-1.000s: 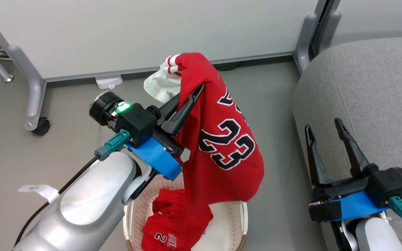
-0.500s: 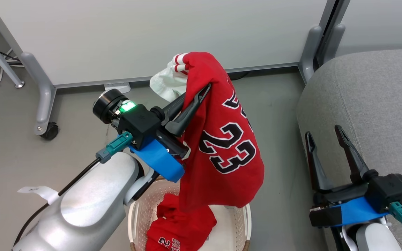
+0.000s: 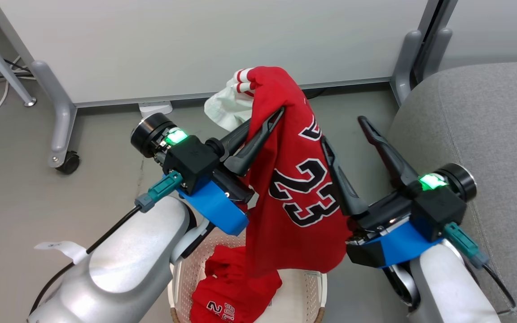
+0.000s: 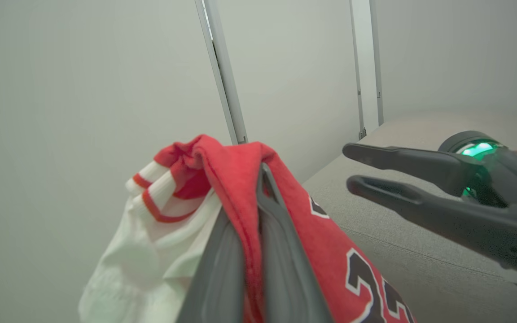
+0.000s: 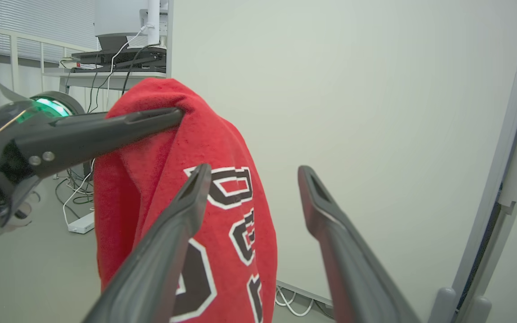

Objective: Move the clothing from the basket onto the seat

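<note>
Robot arms rise from the lower corners of the head camera's frame, above a grey floor. At centre frame the left gripper (image 3: 276, 115) is clamped tight on a fold near the top of a red jersey (image 3: 299, 193), holding it up in the air. The jersey hangs down from the pinched fingers, showing a black number 23 outlined in white. Its white lining (image 3: 222, 107) and red-and-white striped trim bulge out at upper centre, behind the fingers. The left wrist view confirms the grip: both dark fingers are pressed together with red cloth sandwiched between them.

The jersey's lower hem dangles just above a cream perforated laundry basket (image 3: 316, 291) at bottom centre. Red shorts (image 3: 231, 291) lie crumpled inside the basket, with a small 23 printed on them.

Right of centre, the right gripper (image 3: 342, 130) is spread wide and holds nothing. Its fingers point toward the upper left. One finger overlaps the jersey's right edge and the other reaches out over bare floor. The nearer finger may be touching the cloth, but the views do not settle it.

A grey sofa cushion (image 3: 487, 125) takes up the right side of the frame. The jersey hangs to its left, over the floor and basket rather than over the cushion.

A white partition panel (image 3: 195, 45) spans the top of the frame on grey legs, with a black caster (image 3: 67, 162) at the left.
</note>
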Tool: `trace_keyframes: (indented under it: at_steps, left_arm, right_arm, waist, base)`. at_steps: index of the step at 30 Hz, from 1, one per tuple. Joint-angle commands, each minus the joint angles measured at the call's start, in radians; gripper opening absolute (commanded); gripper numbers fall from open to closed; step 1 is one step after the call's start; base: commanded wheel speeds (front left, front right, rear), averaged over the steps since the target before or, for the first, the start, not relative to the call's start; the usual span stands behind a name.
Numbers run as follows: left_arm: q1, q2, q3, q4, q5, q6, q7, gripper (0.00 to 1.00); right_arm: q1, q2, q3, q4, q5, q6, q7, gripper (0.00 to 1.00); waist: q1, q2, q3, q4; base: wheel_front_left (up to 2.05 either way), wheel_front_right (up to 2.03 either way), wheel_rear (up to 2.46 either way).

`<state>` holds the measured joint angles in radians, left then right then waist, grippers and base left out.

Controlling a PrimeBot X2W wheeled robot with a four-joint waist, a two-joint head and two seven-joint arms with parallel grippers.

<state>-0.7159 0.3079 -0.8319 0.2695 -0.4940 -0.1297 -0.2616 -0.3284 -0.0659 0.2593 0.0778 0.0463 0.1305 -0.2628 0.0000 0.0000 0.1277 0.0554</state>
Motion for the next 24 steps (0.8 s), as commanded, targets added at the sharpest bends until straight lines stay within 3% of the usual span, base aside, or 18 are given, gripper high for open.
trace_keyframes:
  at_steps: [1,24]
  left_arm:
    - [-0.01,-0.007,0.0,-0.006,0.006,0.0,-0.005,0.0]
    - [-0.038,-0.031,-0.039,-0.074,0.045,0.0,-0.005,0.0]
  right_arm:
    - [-0.034,-0.012,0.028,0.026,0.011,0.0,-0.003,1.0]
    - [-0.232,-0.035,0.197,0.333,0.105,0.0,-0.003,1.0]
  waist:
    - [0.0,0.0,0.0,0.007]
    - [0.0,0.0,0.005,0.051]
  base:
    - [0.0,0.0,0.0]
    - [0.0,0.0,0.0]
